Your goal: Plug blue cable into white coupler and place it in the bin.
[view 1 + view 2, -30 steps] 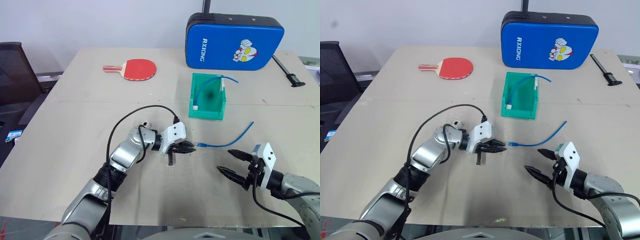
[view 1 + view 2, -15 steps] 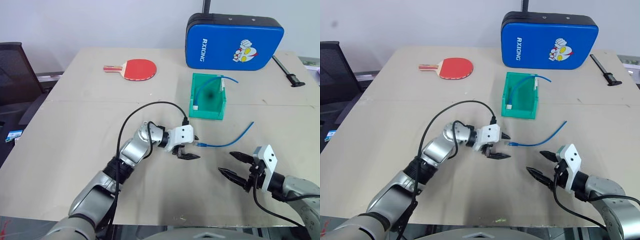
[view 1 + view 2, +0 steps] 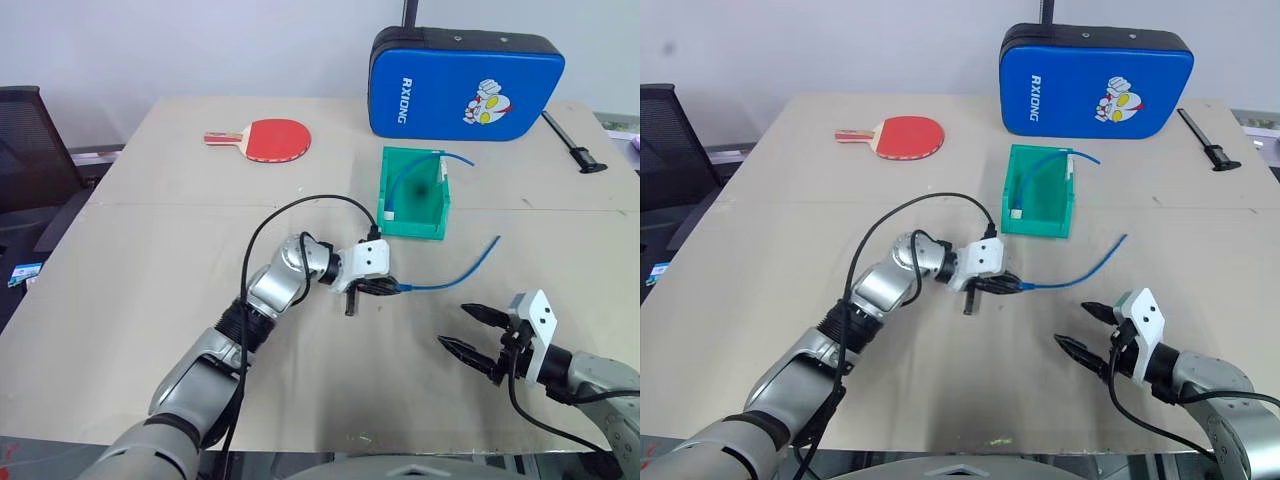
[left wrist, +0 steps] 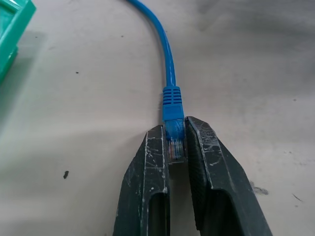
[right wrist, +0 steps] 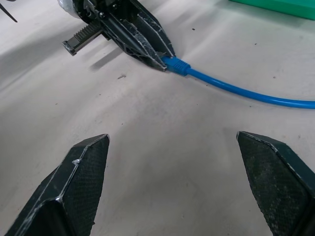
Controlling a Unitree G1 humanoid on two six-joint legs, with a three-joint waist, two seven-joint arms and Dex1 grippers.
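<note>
The blue cable (image 3: 455,283) lies curved on the tan table, right of centre. My left gripper (image 3: 382,288) is shut on the clear plug at its near end; the left wrist view shows both fingers (image 4: 152,157) pinching the plug, with the cable (image 4: 167,54) running away from them. My right gripper (image 3: 455,326) hovers open and empty near the front edge, facing the left gripper (image 5: 160,61). Behind the cable stands the green bin (image 3: 415,228). It holds a second blue cable with a white coupler (image 3: 1016,212) on its lower end.
A big blue padded case (image 3: 465,85) stands at the back of the table, with a black tool (image 3: 575,145) to its right. A red paddle (image 3: 272,138) lies at the back left. A black chair (image 3: 25,140) is beyond the left edge.
My left gripper opened, shifted right to the cable's plug end and closed on it. The right gripper has stayed open in the same place.
</note>
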